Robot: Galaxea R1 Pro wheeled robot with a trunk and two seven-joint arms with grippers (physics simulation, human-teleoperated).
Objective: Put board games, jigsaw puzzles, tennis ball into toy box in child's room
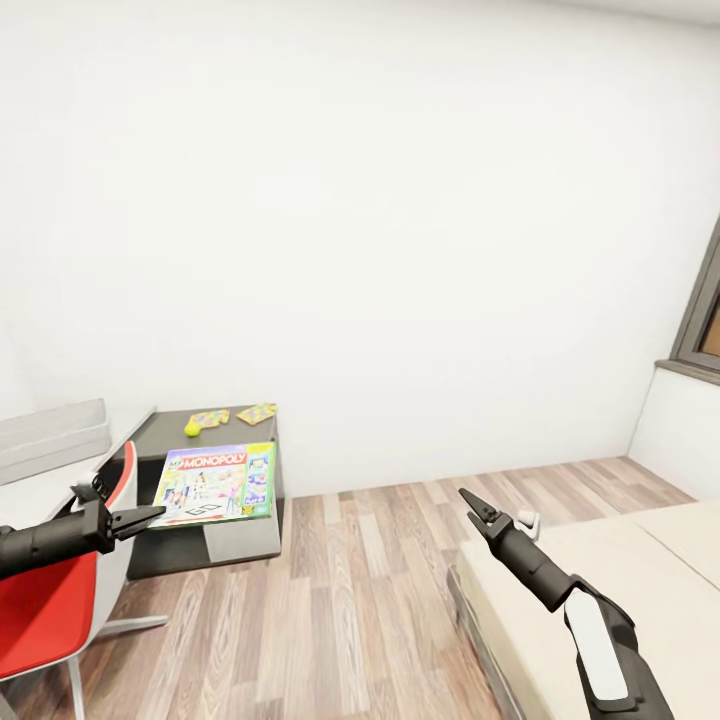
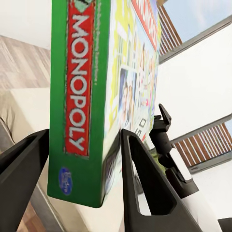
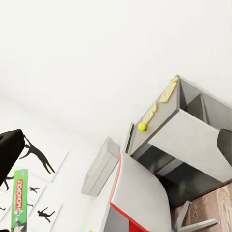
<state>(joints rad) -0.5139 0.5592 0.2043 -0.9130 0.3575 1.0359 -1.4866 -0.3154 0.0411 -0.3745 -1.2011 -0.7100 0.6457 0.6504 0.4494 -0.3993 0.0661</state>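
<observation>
My left gripper (image 1: 150, 517) is shut on the near edge of the green-edged Monopoly board game (image 1: 215, 485), holding it in the air before the desk corner. The box's spine (image 2: 82, 96) sits between both fingers in the left wrist view. On the table's dark grey corner (image 1: 160, 432) lie two jigsaw puzzles (image 1: 209, 417) (image 1: 257, 411) and the tennis ball (image 1: 192, 428). The grey toy box (image 1: 50, 435) stands on the light desk top at far left. My right gripper (image 1: 466, 497) hangs open and empty over the bed's (image 1: 640, 590) near corner.
A red chair (image 1: 50, 600) stands right under my left arm, against the desk. Wood plank floor (image 1: 360, 600) lies between desk and bed. A grey-framed window (image 1: 705, 320) is at far right. The right wrist view shows the desk (image 3: 193, 130), ball (image 3: 142, 126) and toy box (image 3: 101, 166).
</observation>
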